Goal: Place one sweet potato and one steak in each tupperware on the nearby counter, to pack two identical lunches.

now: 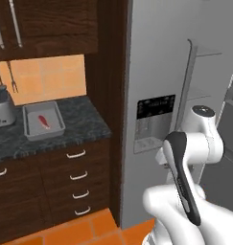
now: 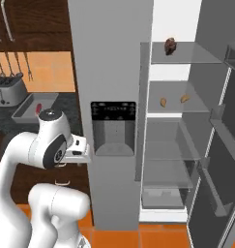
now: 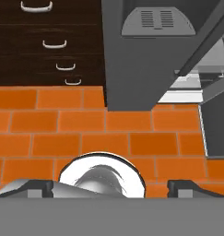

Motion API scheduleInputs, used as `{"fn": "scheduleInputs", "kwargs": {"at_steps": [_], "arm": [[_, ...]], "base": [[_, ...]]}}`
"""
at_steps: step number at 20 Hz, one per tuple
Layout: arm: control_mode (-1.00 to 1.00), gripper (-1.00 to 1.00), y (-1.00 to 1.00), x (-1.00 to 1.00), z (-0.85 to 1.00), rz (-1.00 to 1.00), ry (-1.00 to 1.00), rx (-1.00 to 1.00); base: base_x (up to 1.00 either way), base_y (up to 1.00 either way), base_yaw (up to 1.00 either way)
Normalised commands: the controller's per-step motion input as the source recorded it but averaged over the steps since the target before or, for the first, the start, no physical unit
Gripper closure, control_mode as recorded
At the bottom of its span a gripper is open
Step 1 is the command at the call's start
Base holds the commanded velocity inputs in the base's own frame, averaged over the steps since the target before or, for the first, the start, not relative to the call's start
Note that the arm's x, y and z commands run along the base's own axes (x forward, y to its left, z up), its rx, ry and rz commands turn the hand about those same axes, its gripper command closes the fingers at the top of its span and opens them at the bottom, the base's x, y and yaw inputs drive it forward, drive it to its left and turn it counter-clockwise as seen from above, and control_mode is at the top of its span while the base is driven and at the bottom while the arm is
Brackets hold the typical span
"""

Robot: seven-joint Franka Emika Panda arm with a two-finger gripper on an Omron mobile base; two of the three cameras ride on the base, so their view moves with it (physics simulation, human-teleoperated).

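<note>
- The tall grey refrigerator (image 2: pixel 109 72) stands with its right door swung open, and its pale shelves are the landmark for the rest.
- The white robot arm (image 2: pixel 46 145) is folded low in front of the refrigerator's closed left door, its hand aimed down at the orange tile floor (image 3: pixel 85 124).
- The shallow pale grey tupperware tray (image 1: pixel 43 122) sits on the dark stone counter (image 1: pixel 79 124) left of the refrigerator; whether a second tray lies beyond it cannot be told.
- The gripper (image 3: pixel 111 186) shows its two dark tips spread wide apart with nothing between them.
- The flat bright-red steak (image 1: pixel 43 121) lies inside the tray, long axis running toward the wall and slightly left.
- Two small tan-orange sweet potatoes (image 2: pixel 163 102) rest on the refrigerator's second shelf, well apart from the arm; the left one looks stood on end, the right one (image 2: pixel 185 98) points up-right.
- Judged risk: reaching in, the arm's elbow may clip the refrigerator's centre post or shelf edge, and a smooth tapered potato pinched off-centre could roll out.
</note>
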Motion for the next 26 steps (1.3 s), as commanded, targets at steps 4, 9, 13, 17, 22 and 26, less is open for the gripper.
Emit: {"fn": "scheduleInputs", "kwargs": {"at_steps": [4, 9, 13, 17, 22, 26], "arm": [[1.0, -1.0, 0.0, 0.0, 0.0, 0.0, 0.0, 0.0], [1.0, -1.0, 0.0, 0.0, 0.0, 0.0, 0.0, 0.0], [1.0, -1.0, 0.0, 0.0, 0.0, 0.0, 0.0, 0.0], [1.0, -1.0, 0.0, 0.0, 0.0, 0.0, 0.0, 0.0], [1.0, -1.0, 0.0, 0.0, 0.0, 0.0, 0.0, 0.0], [1.0, -1.0, 0.0, 0.0, 0.0, 0.0, 0.0, 0.0]], "base": [[0.47, -0.6, 0.0], [0.58, -0.34, 0.09], [0.47, -0.61, 0.2], [0.32, -0.57, 0.24], [0.36, -0.48, 0.26], [0.51, -0.56, 0.21]]}}
